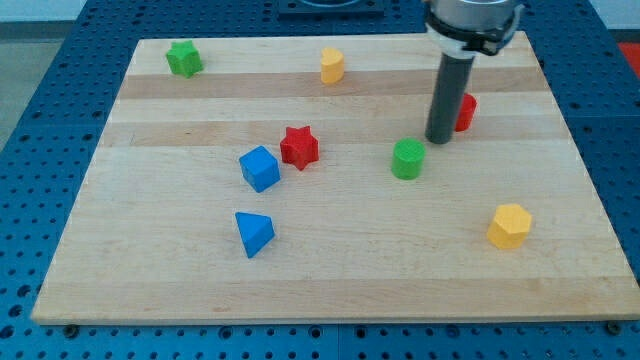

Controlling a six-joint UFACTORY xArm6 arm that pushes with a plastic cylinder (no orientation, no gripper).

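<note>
My tip [439, 140] rests on the wooden board [150, 290] in the view's upper right. It stands just left of a red block [466, 111], which the rod partly hides; contact cannot be made out. A green cylinder [407, 159] lies close below and left of the tip, with a small gap. Further left sit a red star [299, 147] and a blue cube [260, 168], almost touching each other. A blue triangular block [253, 233] lies below them.
A green star [184, 58] sits at the board's top left. A yellow block [332, 66] is at top centre. A yellow hexagonal block [509, 226] is at lower right. Blue perforated table [40, 120] surrounds the board.
</note>
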